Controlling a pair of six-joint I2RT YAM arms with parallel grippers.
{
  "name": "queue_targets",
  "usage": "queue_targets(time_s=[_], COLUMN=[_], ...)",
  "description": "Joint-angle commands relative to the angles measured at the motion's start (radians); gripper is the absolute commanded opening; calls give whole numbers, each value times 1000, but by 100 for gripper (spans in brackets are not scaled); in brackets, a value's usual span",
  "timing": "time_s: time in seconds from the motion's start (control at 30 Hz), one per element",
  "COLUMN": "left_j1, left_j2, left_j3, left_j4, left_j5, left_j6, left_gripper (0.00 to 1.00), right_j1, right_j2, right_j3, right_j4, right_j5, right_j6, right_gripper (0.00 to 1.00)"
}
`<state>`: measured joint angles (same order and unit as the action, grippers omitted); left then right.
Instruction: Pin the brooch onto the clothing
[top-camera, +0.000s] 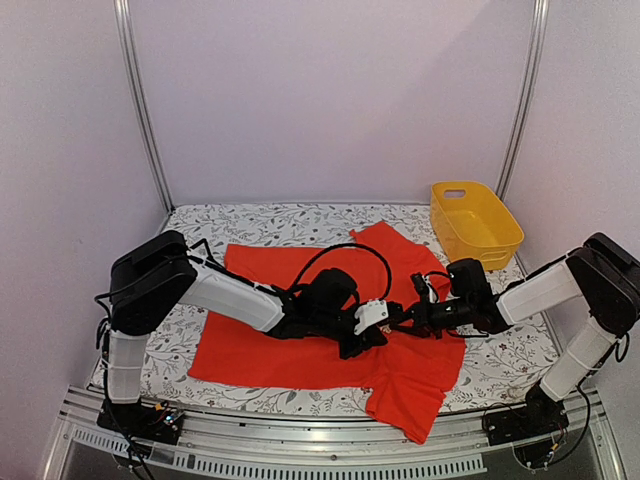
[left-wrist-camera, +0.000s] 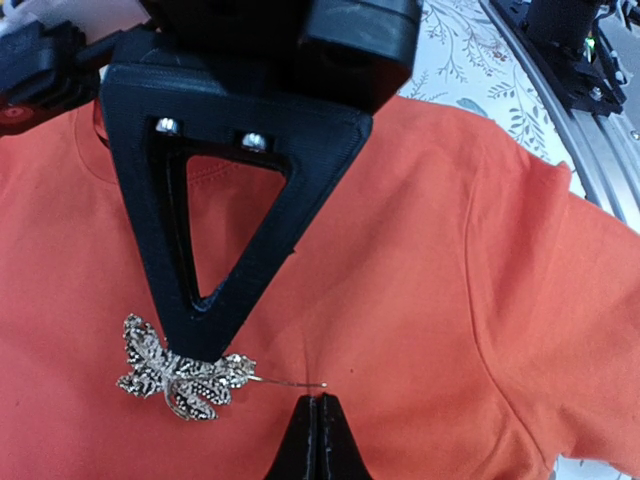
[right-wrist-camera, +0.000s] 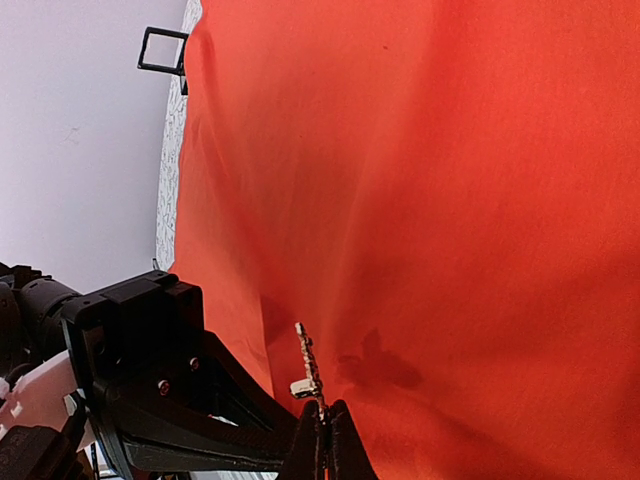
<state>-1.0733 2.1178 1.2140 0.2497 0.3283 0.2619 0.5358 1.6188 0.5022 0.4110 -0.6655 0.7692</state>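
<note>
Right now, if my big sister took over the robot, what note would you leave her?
Left gripper: shut, tips at the pin's free end; whether it grips the pin I cannot tell.
Right gripper: shut on the brooch.
T-shirt: lying on the table under both grippers.
Done: brooch sits below the collar, pin bare above the cloth.
To do: push the pin through the cloth and fasten it.

Glittery silvery-gold leafy brooch (left-wrist-camera: 180, 372), thin pin out sideways, just over the chest of a red-orange T-shirt (left-wrist-camera: 420, 250).
</note>
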Motion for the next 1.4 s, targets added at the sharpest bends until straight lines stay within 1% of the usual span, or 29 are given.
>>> queue_targets(time_s=[0.0, 0.5, 1.03, 1.37], left_j1=[6, 5, 5, 5], left_j2=[-44, -43, -48, -51], left_j3=[-1, -10, -14, -22], left_j4=[9, 14, 28, 29], left_j5=[10, 3, -2, -9], left_j6=[12, 4, 2, 3], left_gripper=[0, 0, 0, 0], right_j1=[-4, -5, -6, -6], right_j2=[-16, -13, -25, -14], right_j3=[14, 35, -10, -8], right_j4=[-7, -18, -17, -12], right_j5=[9, 11, 9, 4], right_j6=[-13, -25, -15, -19], right_gripper=[0, 0, 0, 0])
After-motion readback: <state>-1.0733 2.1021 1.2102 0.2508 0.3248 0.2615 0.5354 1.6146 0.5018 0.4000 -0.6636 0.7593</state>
